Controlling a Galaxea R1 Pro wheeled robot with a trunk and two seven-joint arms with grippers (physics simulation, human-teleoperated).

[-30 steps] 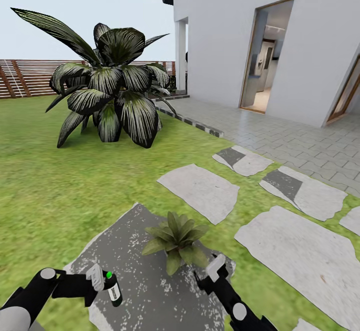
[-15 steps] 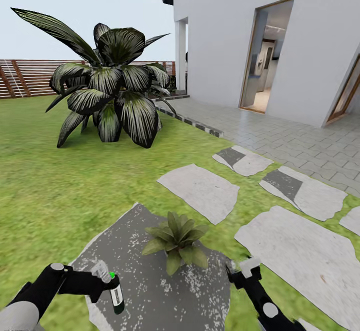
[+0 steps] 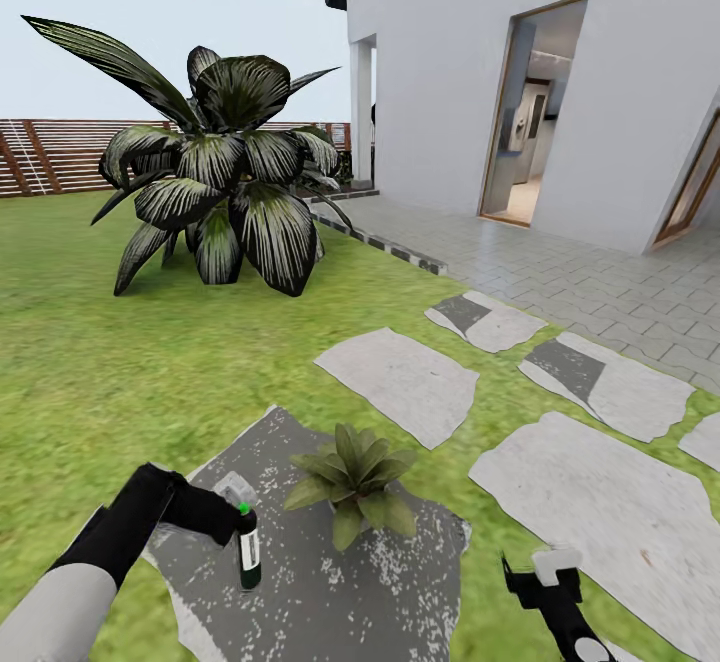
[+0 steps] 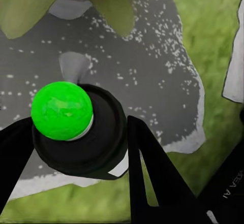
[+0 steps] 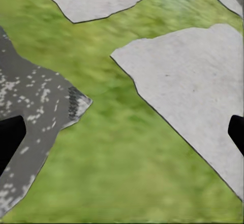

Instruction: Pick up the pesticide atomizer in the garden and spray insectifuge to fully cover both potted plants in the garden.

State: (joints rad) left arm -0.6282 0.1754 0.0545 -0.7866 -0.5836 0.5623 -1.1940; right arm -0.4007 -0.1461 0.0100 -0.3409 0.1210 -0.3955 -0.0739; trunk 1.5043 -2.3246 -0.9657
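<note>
My left gripper (image 3: 232,522) is clamped on the pesticide atomizer (image 3: 248,549), which hangs upright over the dark speckled slab (image 3: 330,582); in the left wrist view its green dot (image 4: 62,110) sits on the black cap between my fingers (image 4: 147,168). My right gripper (image 3: 548,574) is low at the right over grass, and in the right wrist view its fingertips (image 5: 10,137) stand wide apart with nothing between them. Just beyond the atomizer, a potted plant (image 3: 352,479) sits on the slab. Past it lie pale stepping stones (image 3: 400,380), then the big striped-leaf shrub (image 3: 215,177), the fence (image 3: 50,154) and the white house (image 3: 520,72)
</note>
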